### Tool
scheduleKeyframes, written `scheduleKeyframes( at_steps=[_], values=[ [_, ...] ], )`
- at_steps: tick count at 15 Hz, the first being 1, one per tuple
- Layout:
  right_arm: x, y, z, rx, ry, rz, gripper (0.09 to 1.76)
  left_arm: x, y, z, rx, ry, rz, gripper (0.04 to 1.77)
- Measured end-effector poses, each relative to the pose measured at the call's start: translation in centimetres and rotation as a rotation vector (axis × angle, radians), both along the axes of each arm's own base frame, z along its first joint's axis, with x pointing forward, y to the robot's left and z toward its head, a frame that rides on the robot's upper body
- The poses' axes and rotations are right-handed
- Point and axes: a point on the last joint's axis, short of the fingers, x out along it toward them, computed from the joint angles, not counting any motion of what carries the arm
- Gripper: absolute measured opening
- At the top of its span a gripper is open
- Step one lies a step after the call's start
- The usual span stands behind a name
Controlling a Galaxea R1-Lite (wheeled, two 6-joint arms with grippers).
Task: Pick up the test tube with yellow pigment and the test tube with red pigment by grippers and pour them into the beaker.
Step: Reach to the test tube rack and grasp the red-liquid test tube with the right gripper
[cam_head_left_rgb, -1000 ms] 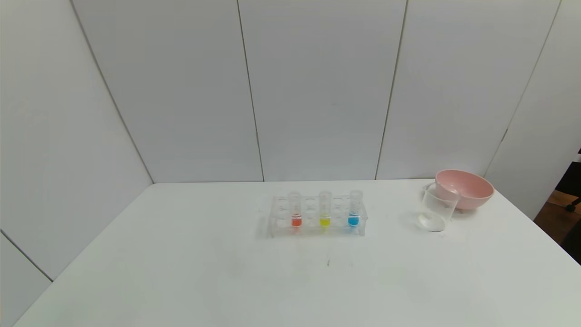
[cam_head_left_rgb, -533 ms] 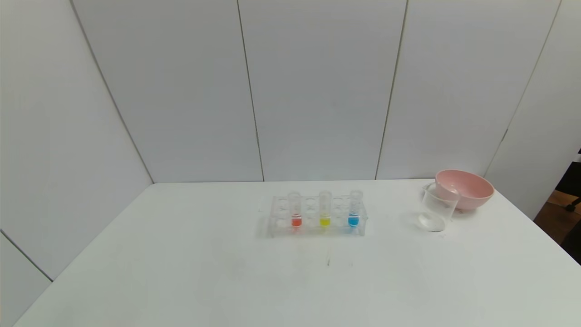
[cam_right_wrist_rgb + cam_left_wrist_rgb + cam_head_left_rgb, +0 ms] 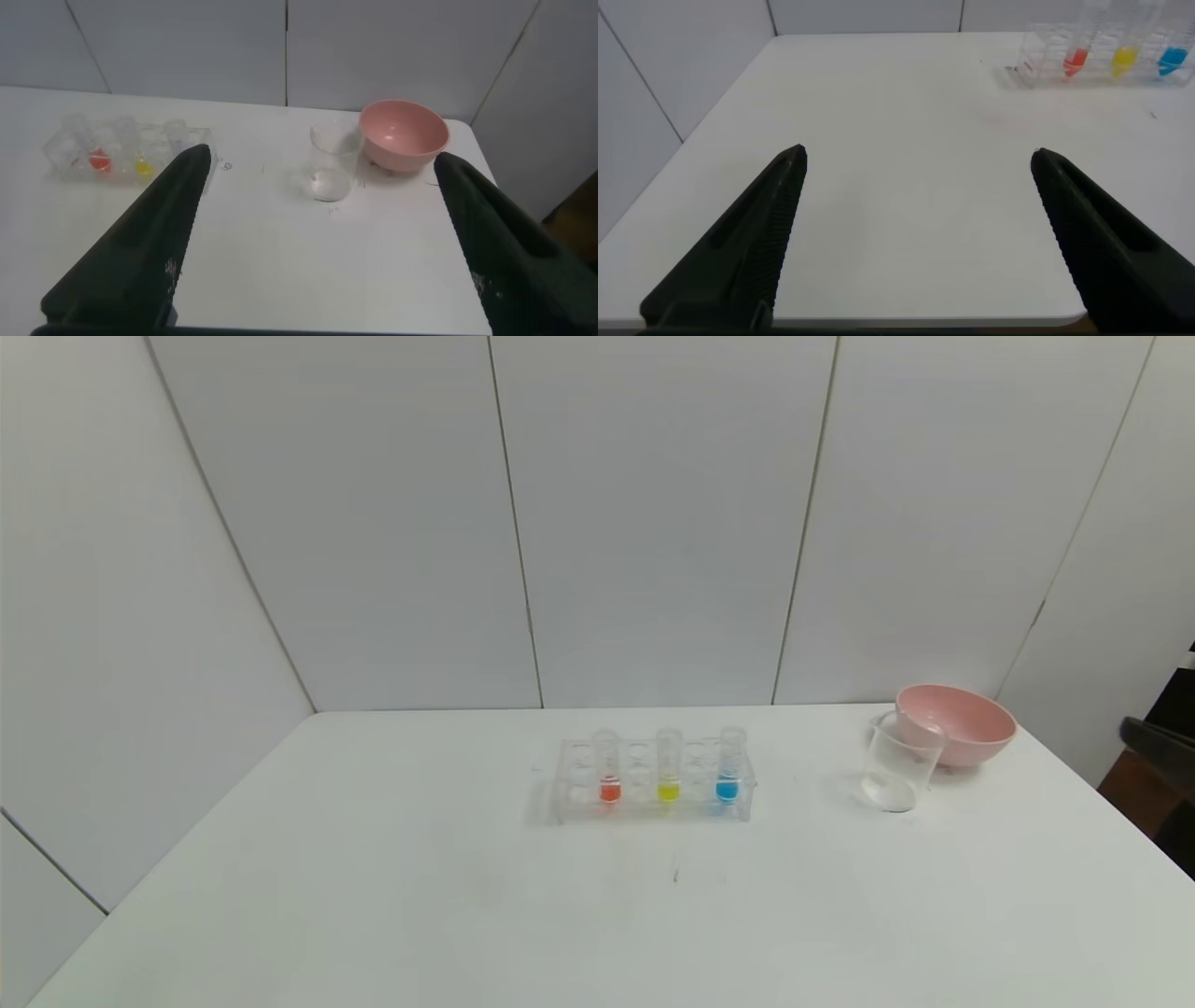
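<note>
The test tube with red pigment and the test tube with yellow pigment stand upright in a clear rack at mid-table. The same red tube and yellow tube show far off in the right wrist view. The empty beaker stands to the rack's right. My right gripper hangs open short of the beaker, holding nothing. My left gripper is open over bare table near the front edge, far from the tubes.
A third tube with blue liquid stands at the rack's right end. A pink bowl sits just behind the beaker near the table's right edge. A black part of my right arm shows at the right border.
A black part of the right arm has come into the head view at its right edge. The rack, tubes, beaker and bowl have not moved.
</note>
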Motion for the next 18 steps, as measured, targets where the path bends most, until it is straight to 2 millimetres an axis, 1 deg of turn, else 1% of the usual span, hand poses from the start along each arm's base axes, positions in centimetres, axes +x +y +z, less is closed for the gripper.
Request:
scheduleKeyframes(
  at_steps=[3,5,8,11,13,15,18],
  values=[
    [1.7,3.0,-0.6,-0.016,0.024,0.025,1.71,0.0,0.0,0.0,0.0,0.0,0.0,1.72],
    [2.5,4.5,-1.3,-0.026,0.059,0.057,1.71,0.0,0.0,0.0,0.0,0.0,0.0,1.72],
    [3.0,6.7,-2.5,-0.03,0.11,0.084,1.71,0.0,0.0,0.0,0.0,0.0,0.0,1.72],
    [3.6,8.9,-3.3,0.002,0.127,0.136,1.71,0.0,0.0,0.0,0.0,0.0,0.0,1.72],
    [4.1,10.4,-4.2,0.012,0.148,0.155,1.71,0.0,0.0,0.0,0.0,0.0,0.0,1.72],
    [4.8,12.2,-5.2,0.014,0.151,0.15,1.71,0.0,0.0,0.0,0.0,0.0,0.0,1.72],
    [5.7,15.4,-6.7,0.035,0.108,0.123,1.71,0.0,0.0,0.0,0.0,0.0,0.0,1.72]
  ],
)
